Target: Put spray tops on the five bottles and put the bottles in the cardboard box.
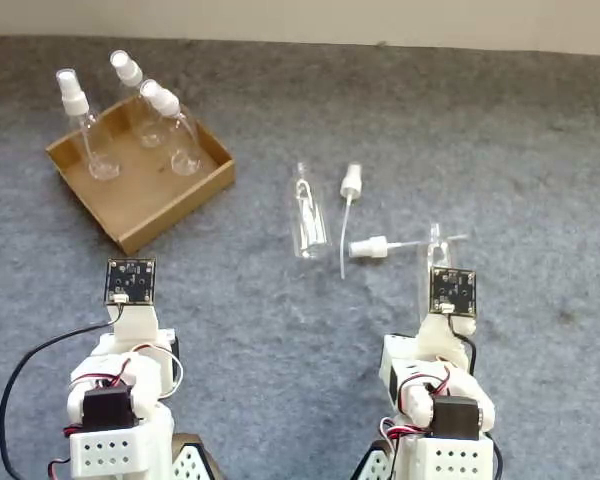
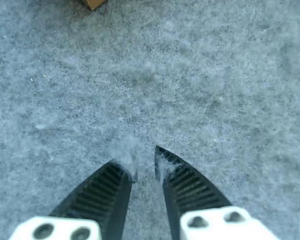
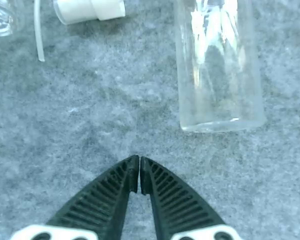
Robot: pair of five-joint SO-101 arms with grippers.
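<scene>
Three bottles [image 1: 145, 110] with white spray tops stand in the cardboard box [image 1: 170, 205] at the back left. A bare clear bottle [image 1: 308, 215] lies mid-table with a loose spray top [image 1: 351, 182] beside it. A second spray top [image 1: 370, 247] lies by another bare bottle [image 1: 436, 250]. That bottle [image 3: 220, 75] lies just ahead of my right gripper [image 3: 140, 162], which is shut and empty over the carpet, with the spray top [image 3: 90, 9] farther off. My left gripper [image 2: 145, 162] rests low over bare carpet, its fingers a narrow gap apart with nothing between them.
Grey carpet covers the whole table [image 1: 500, 130]. A corner of the cardboard box [image 2: 92, 4] shows far ahead of the left gripper. Both arm bases [image 1: 120, 420] stand at the near edge, left and right.
</scene>
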